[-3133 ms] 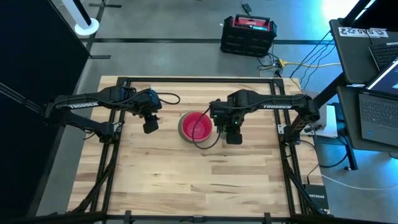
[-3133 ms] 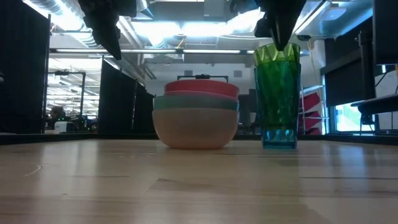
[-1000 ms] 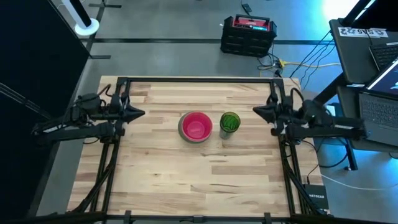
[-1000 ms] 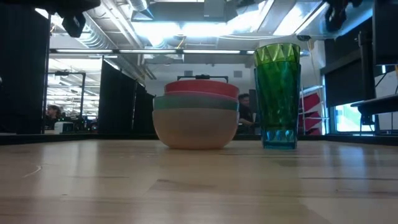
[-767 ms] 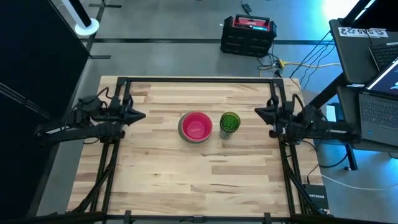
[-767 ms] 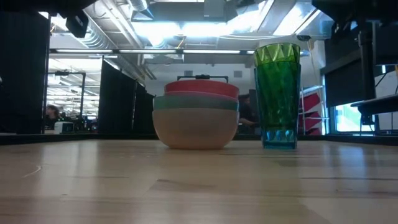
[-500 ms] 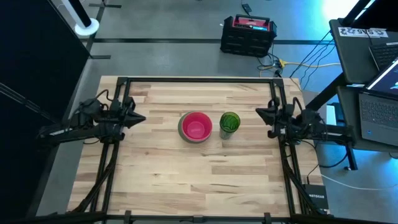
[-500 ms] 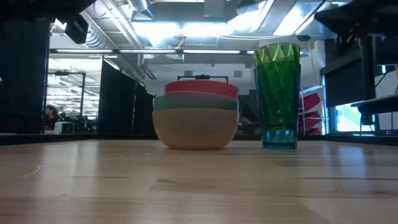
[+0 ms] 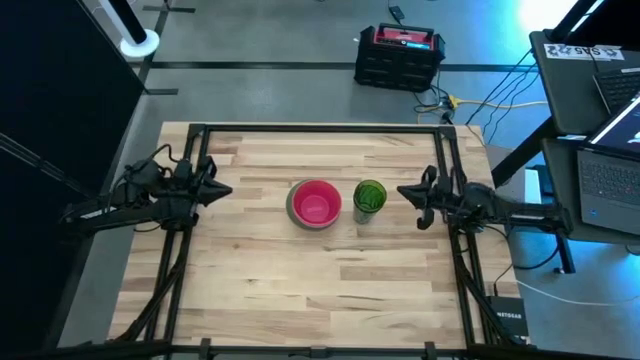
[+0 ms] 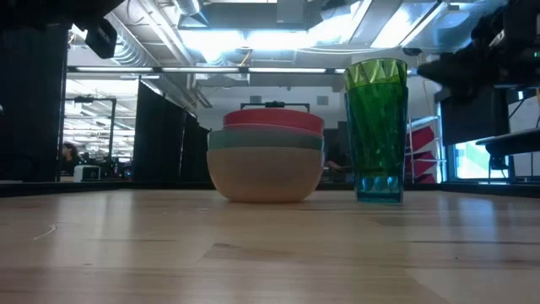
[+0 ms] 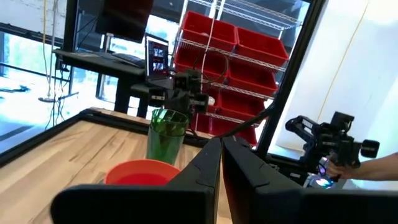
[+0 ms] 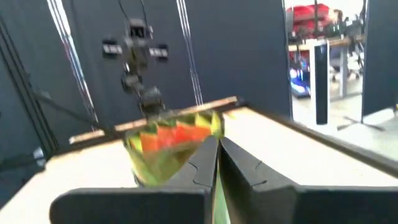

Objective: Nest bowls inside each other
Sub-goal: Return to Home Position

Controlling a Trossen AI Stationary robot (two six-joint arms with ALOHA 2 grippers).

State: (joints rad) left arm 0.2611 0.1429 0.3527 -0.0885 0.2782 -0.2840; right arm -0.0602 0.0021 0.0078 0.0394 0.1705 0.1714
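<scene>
Pale butcher-block planks make up the table (image 9: 300, 280), which stands on a grey floor with a black-and-red case (image 9: 400, 56) beyond its far edge and laptops (image 9: 608, 170) off to the right. From above, the nested bowls (image 9: 314, 203) sit near the table's middle, with the cup (image 9: 370, 196) just beside them. The left gripper (image 9: 224, 188) lies at the left edge, well apart from the bowls. The right gripper (image 9: 403, 192) points inward from the right edge and is near the cup.

At table height the bowls (image 10: 266, 160) show three rims: coral on top, green in the middle and pale pink at the bottom. They sit level and snug. The cup (image 10: 377, 135) is a green tumbler dropped into a teal one, tall and narrow. Behind them is a lit workshop with dark partitions.

The left wrist view looks past its own fingers (image 11: 205, 171), which are pressed nearly together around nothing, to the bowl rim (image 11: 140, 169), the cup (image 11: 165, 134) and red bins (image 11: 249, 53) on wire shelving.

The right wrist view shows its fingers (image 12: 205, 163) clenched and empty — the cup (image 12: 174, 144) looms close ahead.

The nesting looks finished, so the main risk is to the cup. I judge that any sweep of the right arm inward could tip it into the bowls — it is tall, light and close.
</scene>
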